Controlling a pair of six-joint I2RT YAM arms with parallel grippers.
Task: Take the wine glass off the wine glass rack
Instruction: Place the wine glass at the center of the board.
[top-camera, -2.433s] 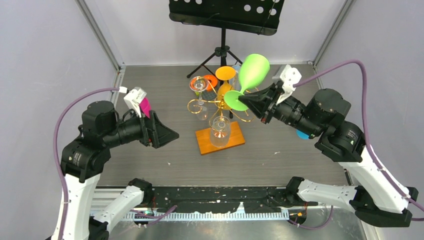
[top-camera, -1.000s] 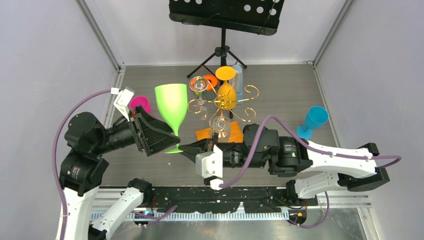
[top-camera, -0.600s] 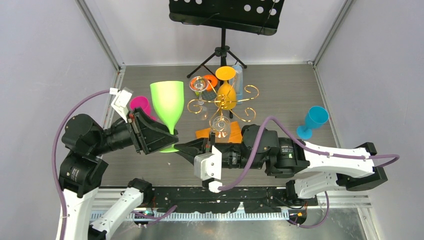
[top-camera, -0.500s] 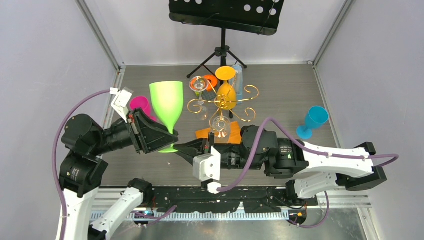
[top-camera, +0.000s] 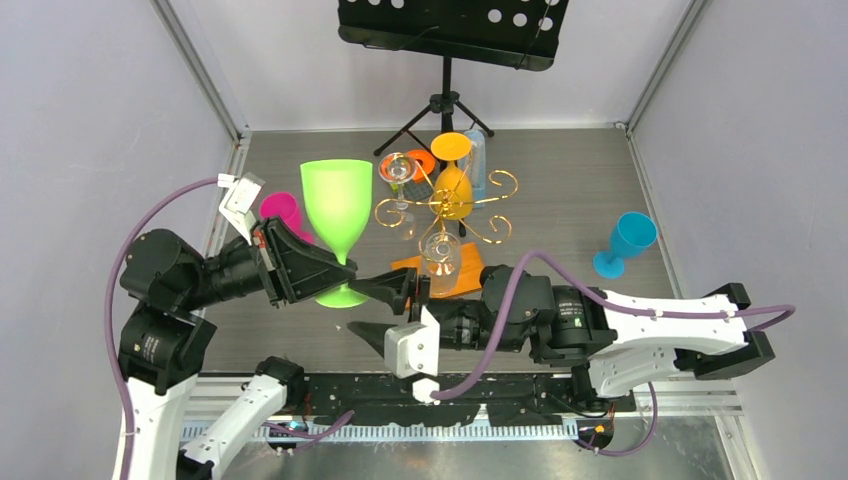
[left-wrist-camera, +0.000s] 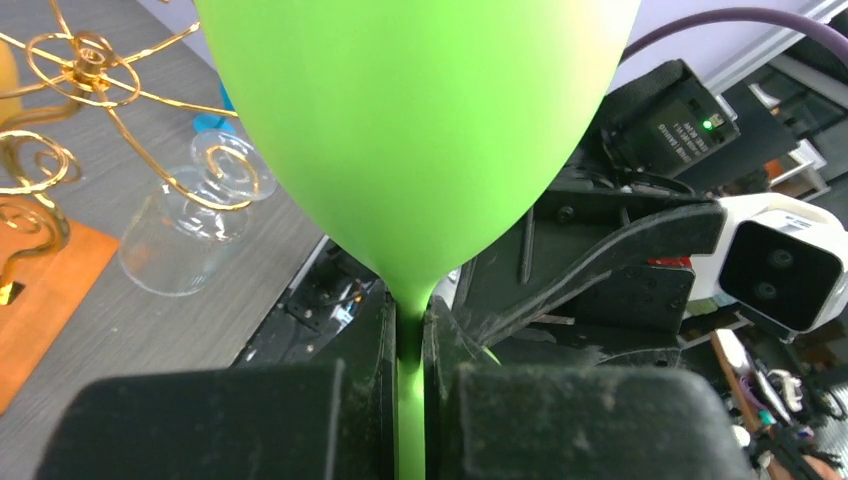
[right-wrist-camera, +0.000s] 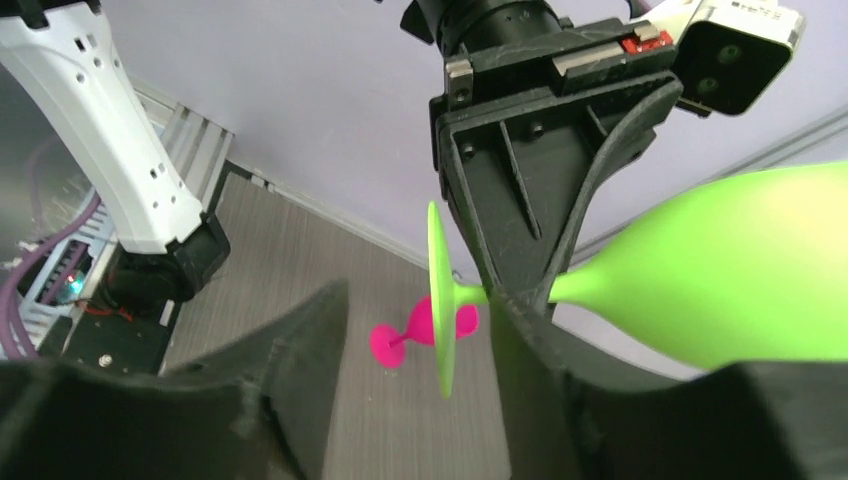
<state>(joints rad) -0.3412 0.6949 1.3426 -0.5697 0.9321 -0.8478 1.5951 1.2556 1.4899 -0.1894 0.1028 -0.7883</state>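
Lime-green wine glass stands upright, off the wine glass rack and to the left of it, above the grey wood-grain table. Its bowl is opaque and smooth, wide at the rim and narrowing to a thin stem with a flat round foot. The foot does not touch the table.

The left tool is closed tight on the stem, with the black matte fingers pressing it from both sides just under the bowl. The right tool is about half wide. Its two dark fingers stand on either side of the foot and do not grip it.

The rack is of thin gold wire with curled ends, on a flat orange wooden base. A clear glass hangs upside down on one arm, and an orange glass is on the far side. A pink glass and a blue glass stand on the table, well apart.
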